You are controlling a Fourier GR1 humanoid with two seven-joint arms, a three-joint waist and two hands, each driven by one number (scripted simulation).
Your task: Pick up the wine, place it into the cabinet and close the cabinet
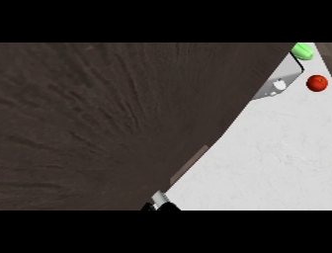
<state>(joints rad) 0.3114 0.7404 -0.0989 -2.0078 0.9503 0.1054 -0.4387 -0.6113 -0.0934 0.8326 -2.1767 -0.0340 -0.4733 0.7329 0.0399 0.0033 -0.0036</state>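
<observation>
A dark brown wooden cabinet door point(89, 128) fills most of the head view, from the left edge to a slanted right edge. A slim handle point(190, 165) lies along that edge. The wine is nowhere in sight. Just below the handle, at the lower edge, a small black and grey piece of a hand point(160, 202) peeks out from behind the door. It looks like my right hand, and most of it is hidden. My left hand does not show.
The white counter point(285, 158) shows to the right of the door. At the top right sit a red round fruit point(316, 83), a green object point(302, 50) and a grey and white item point(278, 83).
</observation>
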